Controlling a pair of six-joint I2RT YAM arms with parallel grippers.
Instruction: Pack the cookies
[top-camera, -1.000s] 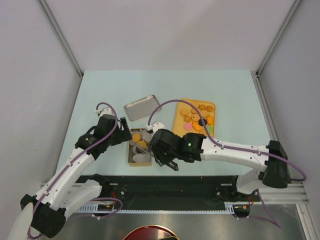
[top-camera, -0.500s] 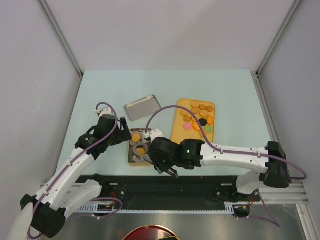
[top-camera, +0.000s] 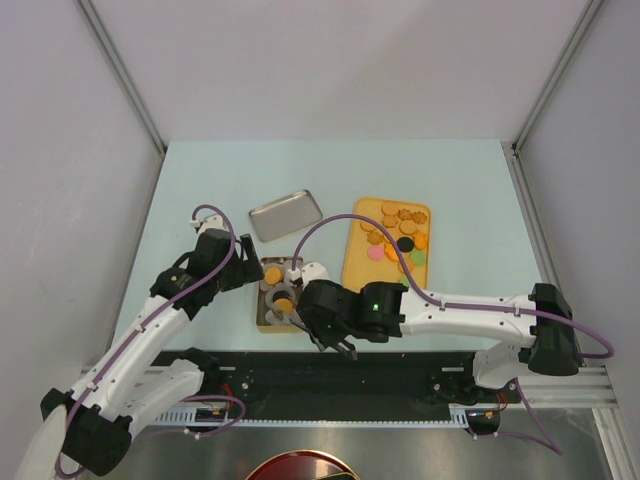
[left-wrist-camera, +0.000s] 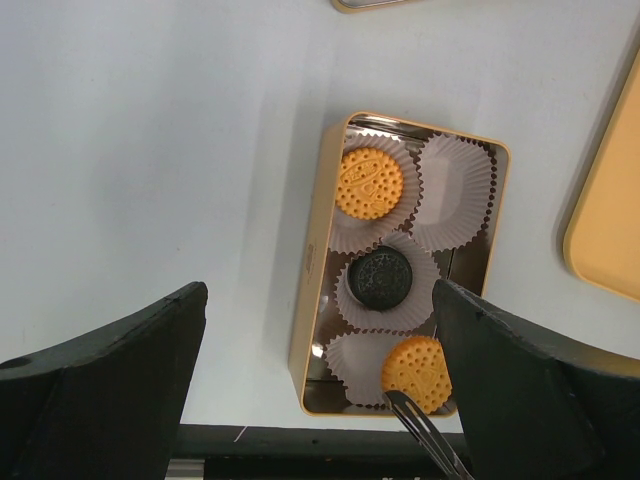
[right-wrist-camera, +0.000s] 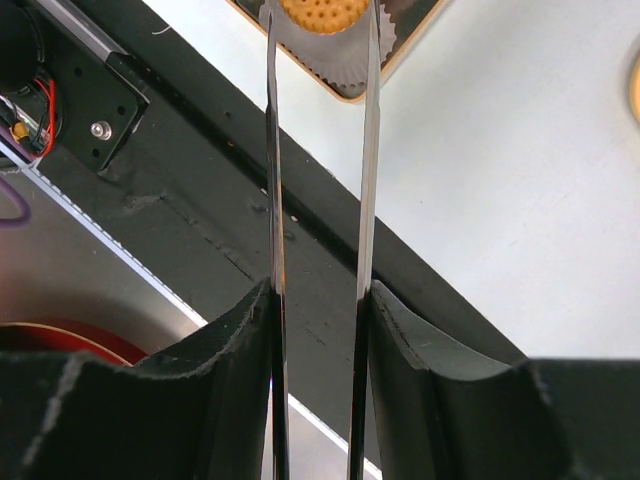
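Note:
A small gold tin (left-wrist-camera: 308, 300) holds white paper cups. One orange cookie (left-wrist-camera: 370, 184) and one black cookie (left-wrist-camera: 380, 279) lie in cups; the cup (left-wrist-camera: 455, 185) beside them is empty. My right gripper (right-wrist-camera: 320, 300) is shut on metal tweezers (right-wrist-camera: 272, 200). Between the tweezer tips sits another orange cookie (right-wrist-camera: 322, 12), over the nearest cup (left-wrist-camera: 360, 375). More cookies (top-camera: 395, 235) lie on the orange lid (top-camera: 355, 265). My left gripper (left-wrist-camera: 315, 300) hangs open above the tin's left side, holding nothing.
A silver tray (top-camera: 285, 215) lies behind the tin. The black base rail (top-camera: 400, 365) runs along the table's near edge, just under the tweezers. Grey walls close in the table on three sides.
My right arm has moved slightly nearer with the tweezers, bringing the orange cookie over the tin's nearest cup. The left arm has stayed still.

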